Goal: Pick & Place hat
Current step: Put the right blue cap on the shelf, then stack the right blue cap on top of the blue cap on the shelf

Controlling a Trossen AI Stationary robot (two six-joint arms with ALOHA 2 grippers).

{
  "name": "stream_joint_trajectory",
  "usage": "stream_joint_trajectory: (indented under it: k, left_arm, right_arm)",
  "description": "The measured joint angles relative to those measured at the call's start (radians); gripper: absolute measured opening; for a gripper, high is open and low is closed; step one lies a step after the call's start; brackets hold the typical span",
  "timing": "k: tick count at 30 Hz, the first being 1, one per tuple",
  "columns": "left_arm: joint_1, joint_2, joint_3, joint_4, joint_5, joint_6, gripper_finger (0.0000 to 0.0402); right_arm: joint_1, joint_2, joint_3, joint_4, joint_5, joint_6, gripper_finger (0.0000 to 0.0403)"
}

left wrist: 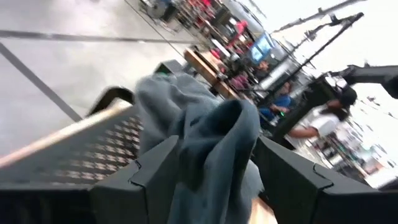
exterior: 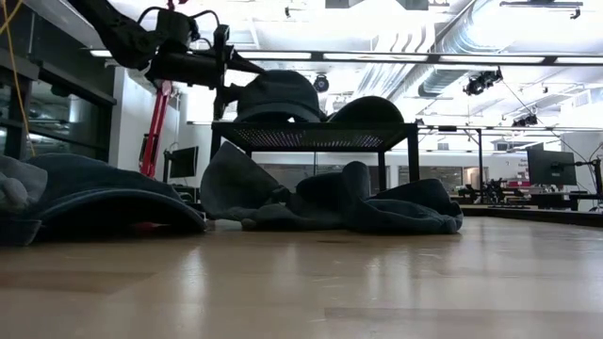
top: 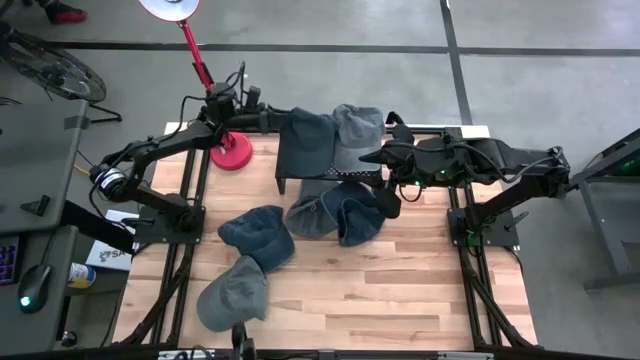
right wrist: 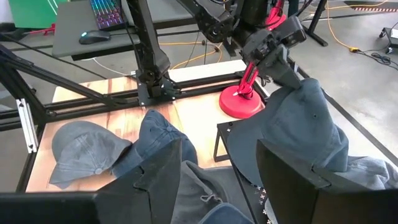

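Slumped blue-grey hat (top: 308, 135) atop rack (top: 290, 172)

hats: grey-blue caps | two on black rack (top: 300, 168): (top: 308, 135), (top: 358, 122) | pile under rack (top: 340, 212) | two on counter: (top: 258, 234), (top: 232, 293)

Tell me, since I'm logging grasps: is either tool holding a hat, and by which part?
Nothing is held. The left tool stands open around the hat on the rack; the right tool hangs open above the pile.
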Motion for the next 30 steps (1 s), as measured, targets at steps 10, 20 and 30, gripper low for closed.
stream_joint_trajectory:
  k: [10,20,30]
  left_arm:
    - [0.114,-0.033,0.001,0.0,0.042,-0.003,0.0209]
    - [0.092,-0.158,0.001,0.005,0.089,0.0,0.0209]
    - [-0.011,-0.311,-0.001,-0.085,0.004,0.093,0.0209]
  right_arm:
    - [0.0,0.0,0.0,-0.012,-0.003,0.017,0.02]
    - [0.0,0.0,0.0,-0.053,-0.003,0.039,0.02]
    - [0.0,0.001,-0.001,-0.149,-0.004,0.104,0.02]
